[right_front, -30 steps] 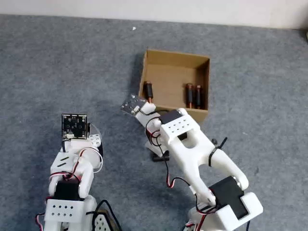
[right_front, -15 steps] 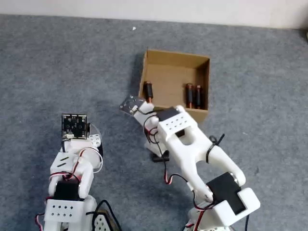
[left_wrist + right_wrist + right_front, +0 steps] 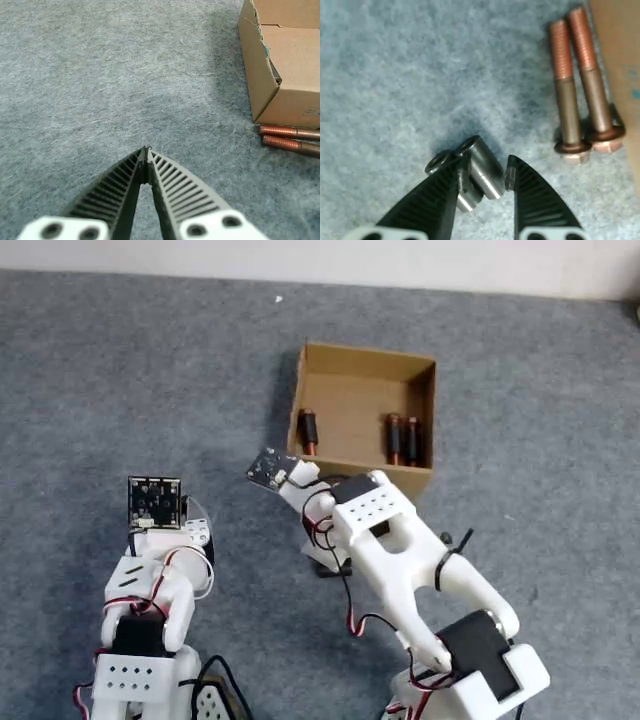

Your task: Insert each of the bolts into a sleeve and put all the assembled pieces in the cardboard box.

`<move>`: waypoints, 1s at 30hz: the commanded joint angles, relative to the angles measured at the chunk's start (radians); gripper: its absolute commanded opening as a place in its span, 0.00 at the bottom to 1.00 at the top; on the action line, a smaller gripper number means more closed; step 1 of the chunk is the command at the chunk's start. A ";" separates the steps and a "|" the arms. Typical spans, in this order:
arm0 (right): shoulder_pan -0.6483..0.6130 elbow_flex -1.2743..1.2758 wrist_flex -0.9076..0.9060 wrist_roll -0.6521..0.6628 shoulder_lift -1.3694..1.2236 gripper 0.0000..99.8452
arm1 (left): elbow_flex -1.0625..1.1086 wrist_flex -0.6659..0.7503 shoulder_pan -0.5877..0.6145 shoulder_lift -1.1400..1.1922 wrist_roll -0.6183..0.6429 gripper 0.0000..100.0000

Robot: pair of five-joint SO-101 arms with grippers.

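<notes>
Cardboard box (image 3: 352, 400) on grey carpet (image 3: 120, 360), with three assembled pieces (image 3: 402, 439) lying inside: two side by side against one wall, the third alone by the opposite wall. Two bare copper-coloured bolts (image 3: 594, 95), parallel and touching, flat on the carpet just beside the box's outer wall. Right gripper (image 3: 487, 164) near that same wall, fingers spread to either side of a steel sleeve (image 3: 485, 175), with a second sleeve (image 3: 439, 162) alongside. Left gripper (image 3: 146, 160) well apart from the box, fingertips pressed together on nothing.
</notes>
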State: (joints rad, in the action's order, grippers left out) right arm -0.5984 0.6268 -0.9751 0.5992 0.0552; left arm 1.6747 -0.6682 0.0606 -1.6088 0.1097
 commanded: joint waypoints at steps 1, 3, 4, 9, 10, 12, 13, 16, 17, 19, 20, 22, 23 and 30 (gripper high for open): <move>0.001 0.024 0.027 0.014 0.001 0.12 | 0.030 -0.002 0.012 -0.007 0.005 0.02; 0.001 0.019 -0.012 0.015 0.001 0.12 | 0.030 -0.002 0.012 -0.007 0.005 0.02; 0.001 0.015 -0.038 0.015 0.002 0.12 | 0.030 -0.002 0.012 -0.007 0.005 0.02; 0.001 0.015 -0.130 0.015 0.002 0.18 | 0.030 -0.002 0.012 -0.007 0.005 0.02; 0.001 0.015 -0.134 0.015 0.002 0.20 | 0.030 -0.002 0.012 -0.007 0.005 0.02; 0.001 0.016 -0.130 0.015 0.002 0.21 | 0.030 -0.002 0.012 -0.007 0.005 0.02; 0.001 0.016 -0.127 0.015 0.001 0.21 | 0.030 -0.002 0.012 -0.007 0.005 0.02; 0.001 0.015 -0.125 0.015 0.001 0.21 | 0.030 -0.002 0.012 -0.007 0.005 0.02; 0.001 0.015 -0.125 0.014 0.001 0.21 | 0.030 -0.002 0.012 -0.007 0.005 0.02; 0.001 0.015 -0.113 0.008 0.001 0.21 | 0.030 -0.002 0.012 -0.007 0.005 0.02; 0.001 0.015 -0.093 0.008 0.001 0.21 | 0.030 -0.002 0.012 -0.007 0.005 0.02; 0.001 0.021 -0.042 0.008 0.001 0.19 | 0.030 -0.002 0.012 -0.007 0.005 0.02; 0.001 0.021 -0.018 0.008 0.001 0.17 | 0.030 -0.002 0.012 -0.007 0.005 0.02; -0.002 0.022 0.008 0.008 0.001 0.09 | 0.030 -0.002 0.012 -0.007 0.005 0.03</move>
State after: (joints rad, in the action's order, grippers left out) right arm -0.5953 0.6544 -0.9920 0.6022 0.0338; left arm 1.6747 -0.6682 0.0606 -1.6088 0.1097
